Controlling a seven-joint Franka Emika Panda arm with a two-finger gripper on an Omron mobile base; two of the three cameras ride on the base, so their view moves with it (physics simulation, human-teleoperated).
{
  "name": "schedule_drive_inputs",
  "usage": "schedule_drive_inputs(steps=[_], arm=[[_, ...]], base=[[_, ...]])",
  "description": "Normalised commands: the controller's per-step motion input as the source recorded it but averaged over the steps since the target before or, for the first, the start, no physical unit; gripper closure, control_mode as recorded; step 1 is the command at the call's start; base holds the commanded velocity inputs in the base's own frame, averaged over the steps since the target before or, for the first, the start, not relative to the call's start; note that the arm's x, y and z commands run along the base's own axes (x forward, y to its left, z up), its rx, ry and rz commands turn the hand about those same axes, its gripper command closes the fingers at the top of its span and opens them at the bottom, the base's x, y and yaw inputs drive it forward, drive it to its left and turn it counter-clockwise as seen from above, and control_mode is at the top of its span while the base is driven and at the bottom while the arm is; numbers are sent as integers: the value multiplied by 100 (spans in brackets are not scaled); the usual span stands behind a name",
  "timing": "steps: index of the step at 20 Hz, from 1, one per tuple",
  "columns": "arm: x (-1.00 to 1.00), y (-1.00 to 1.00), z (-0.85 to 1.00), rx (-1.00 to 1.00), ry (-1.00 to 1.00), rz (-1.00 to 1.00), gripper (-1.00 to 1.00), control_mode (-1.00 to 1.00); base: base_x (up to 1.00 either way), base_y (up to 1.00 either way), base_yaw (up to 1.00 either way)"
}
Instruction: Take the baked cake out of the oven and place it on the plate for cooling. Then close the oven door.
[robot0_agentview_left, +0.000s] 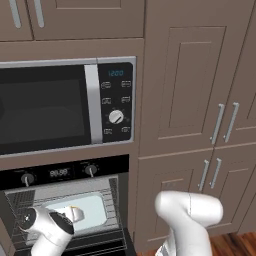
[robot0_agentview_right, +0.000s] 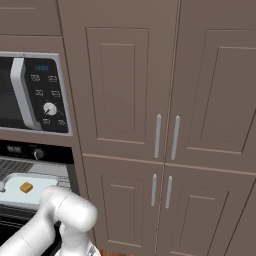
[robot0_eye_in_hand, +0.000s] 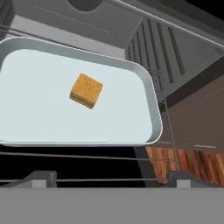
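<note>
Cake (robot0_eye_in_hand: 86, 90) sits on a pale baking tray (robot0_eye_in_hand: 144, 83) on the wire rack (robot0_eye_in_hand: 87, 156) inside the oven (robot0_agentview_left: 65, 210): small golden-brown square, a bit off tray centre, clear of the rim on all sides. In the right base view I see it as an orange block (robot0_agentview_right: 26, 187) on the same tray.

Readable text: microwave (robot0_agentview_left: 65, 105) display shows "12:00" in blue; oven display (robot0_agentview_left: 58, 173) reads roughly "90:99", too blurred for me to be sure. Microwave keypad icons are too small to read. One white dial (robot0_agentview_left: 116, 117) sits among the keypad icons, and two small knobs flank the oven display.

Oven cavity is exposed, with grey side racks visible. I can't make out the oven door itself in these frames.

Arm pose: elbow is bent low in front of the cabinets (robot0_agentview_right: 165, 130), forearm reaching left toward the oven mouth, wrist at rack height. Hand camera looks down and inward over the tray from the front edge.

Jaws spread wide, the two finger tips (robot0_eye_in_hand: 41, 177) far apart at the bottom of the hand view, above the front rack wires. They hold nothing and are well short of the cake.
</note>
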Motion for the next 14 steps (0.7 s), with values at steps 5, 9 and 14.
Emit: schedule_drive_inputs(steps=[5, 9, 14], arm=[[20, -38, 19, 11, 0, 0, -100, -100], [19, -33, 17, 0, 0, 1, -100, -100], [28, -4, 20, 0, 8, 0, -100, -100]], base=[[0, 0, 0], [0, 0, 0], [0, 0, 0]])
